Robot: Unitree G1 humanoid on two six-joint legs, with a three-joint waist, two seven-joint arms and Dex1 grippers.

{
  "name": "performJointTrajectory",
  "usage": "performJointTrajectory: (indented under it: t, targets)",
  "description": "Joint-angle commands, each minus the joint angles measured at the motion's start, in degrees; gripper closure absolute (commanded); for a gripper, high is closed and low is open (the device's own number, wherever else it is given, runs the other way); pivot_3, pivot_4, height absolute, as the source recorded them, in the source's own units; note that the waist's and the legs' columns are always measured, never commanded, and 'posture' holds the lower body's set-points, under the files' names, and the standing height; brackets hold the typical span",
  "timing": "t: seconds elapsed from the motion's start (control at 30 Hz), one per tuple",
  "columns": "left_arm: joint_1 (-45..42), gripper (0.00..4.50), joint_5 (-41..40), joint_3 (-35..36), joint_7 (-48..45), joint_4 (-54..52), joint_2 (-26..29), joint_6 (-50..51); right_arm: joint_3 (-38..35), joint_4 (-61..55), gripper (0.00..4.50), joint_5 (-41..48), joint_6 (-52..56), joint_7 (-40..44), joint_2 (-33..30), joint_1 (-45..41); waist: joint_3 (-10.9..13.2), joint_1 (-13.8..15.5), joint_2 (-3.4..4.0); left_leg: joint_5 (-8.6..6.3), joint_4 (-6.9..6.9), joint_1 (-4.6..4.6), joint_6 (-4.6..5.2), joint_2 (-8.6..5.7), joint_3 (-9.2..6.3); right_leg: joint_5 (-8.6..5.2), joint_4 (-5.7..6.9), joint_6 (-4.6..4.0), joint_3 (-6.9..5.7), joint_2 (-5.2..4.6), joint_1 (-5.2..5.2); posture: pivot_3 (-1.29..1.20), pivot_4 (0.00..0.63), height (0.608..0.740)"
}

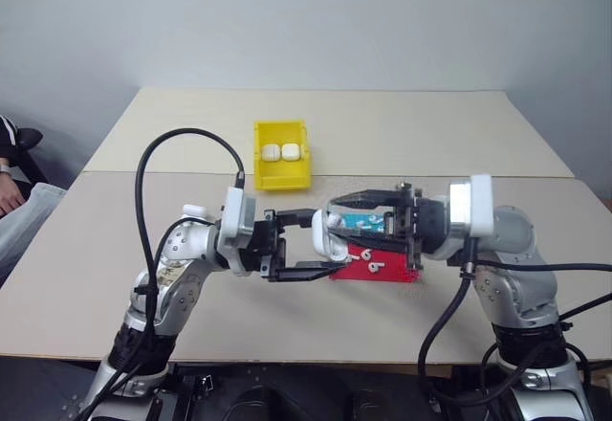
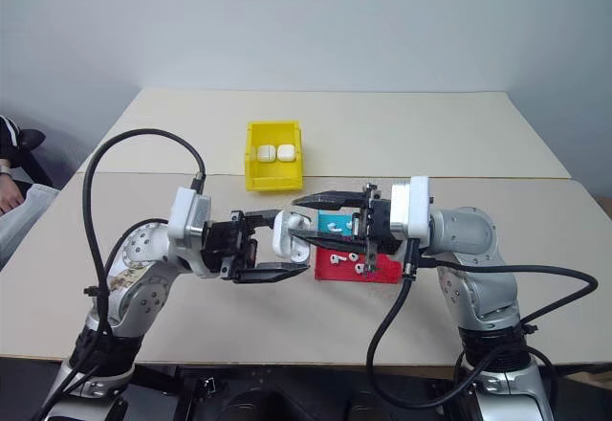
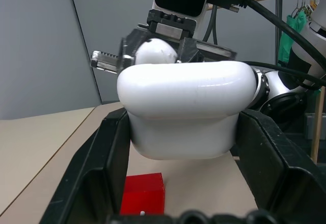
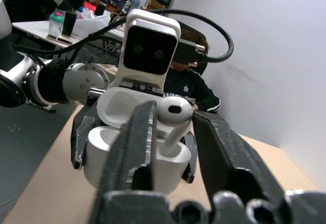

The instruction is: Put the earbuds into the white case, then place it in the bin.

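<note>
With the white case (image 3: 183, 109) clamped in the left jaws, the earbud (image 4: 173, 113) between the parted right jaws could be dropped beside its socket if released misaligned.

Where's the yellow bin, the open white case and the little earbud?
bin (image 1: 281, 180), left eye view, front wall.
case (image 3: 183, 109), left wrist view, rounded body.
earbud (image 4: 174, 109), right wrist view, its head.
</note>
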Motion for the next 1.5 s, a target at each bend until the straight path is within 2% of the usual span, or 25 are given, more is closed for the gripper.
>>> performJointTrajectory:
  t: [0.03,0.23,0.4,0.47,0.53,0.63,0.73,0.87,1.1,1.33,1.43,1.5]
  targets:
    - [-1.1,1.71,-0.4,0.5,0.0,-1.2,-0.2,-1.0,1.4,-0.2,1.57,-1.6,-2.4,0.8,-0.8,0.1,0.0,0.0,0.0,0.0,0.0,0.0,0.0,0.0,0.0,0.0,0.0,0.0,0.0,0.0,0.0,0.0,0.15,0.74]
    - [-0.7,1.71,1.1,0.9,0.0,-0.7,0.4,-1.3,0.6,-0.3,1.57,0.0,-3.6,3.9,-2.9,0.6,0.0,0.0,0.0,0.0,0.0,0.0,0.0,0.0,0.0,0.0,0.0,0.0,0.0,0.0,0.0,0.0,0.15,0.74]
    - [3.3,1.71,5.4,1.9,-3.8,1.3,5.4,-5.5,-2.3,2.2,1.57,1.3,3.0,4.4,-10.4,-3.4,0.0,-0.3,0.01,0.0,0.0,0.0,0.0,0.0,0.01,0.0,-0.01,0.0,0.0,0.0,0.0,0.0,0.15,0.74]
    - [6.5,1.71,6.6,2.8,-5.6,1.5,8.3,-7.8,-0.4,7.1,1.57,-4.0,5.2,5.1,-16.0,-7.7,0.0,-0.5,0.01,0.0,-0.01,0.02,0.01,0.02,0.05,0.0,0.0,-0.02,0.03,0.0,-0.03,0.0,0.15,0.74]
    - [9.5,1.71,6.6,3.7,-5.4,-0.1,10.2,-8.2,3.3,13.4,1.57,-11.0,2.9,7.9,-20.4,-11.8,0.0,-0.6,0.02,-0.01,-0.04,0.02,0.01,0.04,0.07,-0.01,0.02,-0.05,0.03,0.0,-0.09,0.0,0.15,0.74]
    - [12.4,1.71,6.9,4.6,-4.3,-1.1,10.6,-9.5,12.1,24.6,1.57,-25.2,-6.0,10.9,-23.6,-18.6,0.0,-0.7,0.01,-0.01,-0.14,0.02,0.01,0.05,0.08,-0.03,-0.03,-0.07,0.03,0.0,-0.13,0.0,0.15,0.74]
    - [14.2,1.71,8.2,4.5,-3.3,-1.2,10.5,-11.1,19.8,37.1,1.57,-36.3,-12.2,11.1,-21.8,-27.2,0.0,-1.0,0.02,0.0,-0.14,-0.01,0.0,0.02,0.18,-0.03,-0.04,-0.06,0.08,-0.04,-0.17,0.0,0.15,0.74]
    - [16.1,1.71,9.1,4.1,-1.1,-2.4,9.6,-11.7,26.4,51.1,1.57,-44.3,-19.4,12.8,-17.4,-36.2,0.0,-1.5,0.03,0.04,-0.18,-0.07,-0.06,0.03,0.24,-0.03,0.0,-0.06,0.11,-0.03,-0.28,0.0,0.15,0.74]
    - [18.8,1.71,10.0,3.8,1.2,-4.4,10.3,-11.6,30.1,65.3,1.57,-49.5,-22.0,15.4,-10.3,-44.2,0.0,-1.5,0.04,0.09,-0.21,-0.08,-0.15,0.05,0.38,-0.02,0.03,-0.07,0.19,-0.04,-0.34,0.0,0.15,0.74]
    - [20.1,1.71,10.6,3.3,2.5,-5.3,10.4,-11.7,32.3,72.8,1.57,-54.3,-23.3,15.3,-6.4,-46.5,0.0,-1.4,0.06,0.1,-0.22,-0.08,-0.16,0.07,0.39,-0.01,0.09,-0.1,0.17,-0.03,-0.37,0.0,0.15,0.74]
    - [20.2,1.71,11.0,3.1,2.7,-5.0,10.1,-12.0,32.6,74.9,2.17,-55.4,-24.0,14.4,-5.0,-46.8,0.0,-1.5,0.07,0.12,-0.24,-0.08,-0.2,0.07,0.4,-0.01,0.08,-0.1,0.18,-0.03,-0.41,0.0,0.15,0.74]
    - [20.3,1.71,11.0,3.1,2.8,-4.9,10.0,-12.2,32.3,76.0,2.17,-55.5,-24.1,14.5,-4.2,-47.0,0.0,-1.5,0.07,0.12,-0.25,-0.08,-0.2,0.07,0.41,-0.01,0.09,-0.1,0.19,-0.03,-0.41,0.0,0.15,0.74]
